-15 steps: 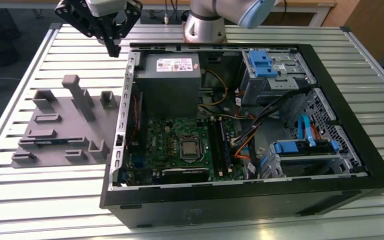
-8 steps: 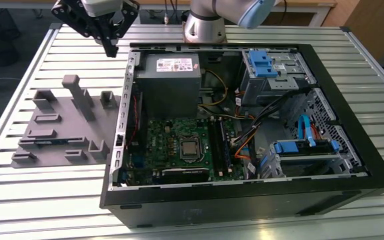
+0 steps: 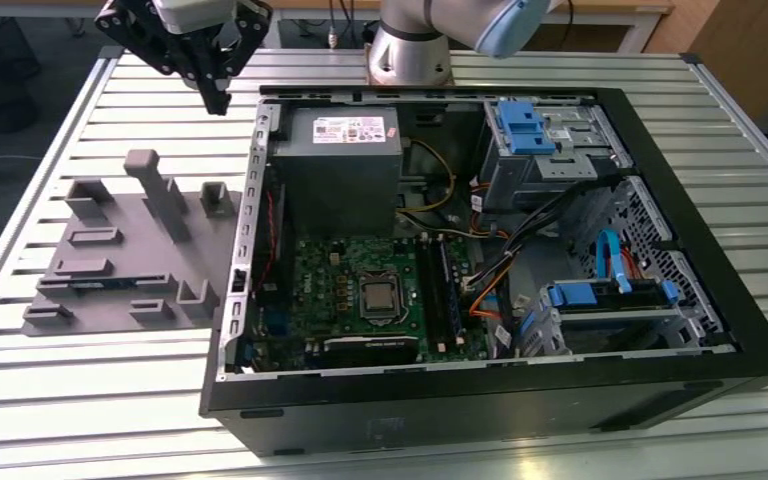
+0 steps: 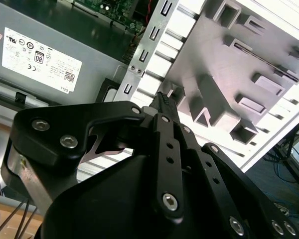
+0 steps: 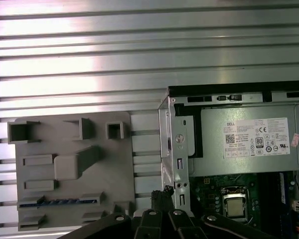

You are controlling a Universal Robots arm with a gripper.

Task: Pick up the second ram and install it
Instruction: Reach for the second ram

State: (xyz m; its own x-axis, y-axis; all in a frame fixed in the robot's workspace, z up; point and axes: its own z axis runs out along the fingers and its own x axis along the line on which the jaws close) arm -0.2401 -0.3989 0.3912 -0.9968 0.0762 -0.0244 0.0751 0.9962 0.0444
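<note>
Gripper [image 3: 213, 100] is hanging in the air at the far left of the exterior view, above the slatted metal table [image 3: 77, 420]. Its black fingers are pressing together into one point, with nothing pinched between them. Both wrist views are showing the same meeting tips [image 4: 162, 99] [image 5: 162, 195].

Grey fixture [image 3: 117, 260] is lying flat on the table at the exterior view's left, below the gripper in the picture and well apart from it. Its upright pegs are standing clear.

- Second ram [image 5: 57, 201] is sitting on edge in a long slot [image 3: 104, 280] of this fixture. In the first wrist view it is showing as a thin blue strip.
- The slot is running along the fixture's near edge, so the gripper is not touching the stick.

Black computer case [image 3: 491, 410] is lying open just beside the fixture, toward the exterior view's right.

- Grey power supply [image 3: 337, 165] is filling the case's far left corner, with its pale label facing up.
- Green motherboard [image 3: 344, 265] is lying nearer the camera than the power supply, with the square processor [image 3: 381, 296] in its middle.
- Whether any stick is seated in the motherboard's memory slots, I cannot tell.

Blue drive caddies [image 3: 524, 125] [image 3: 598, 295] are sitting at the case's right side, with cables running between them
</note>
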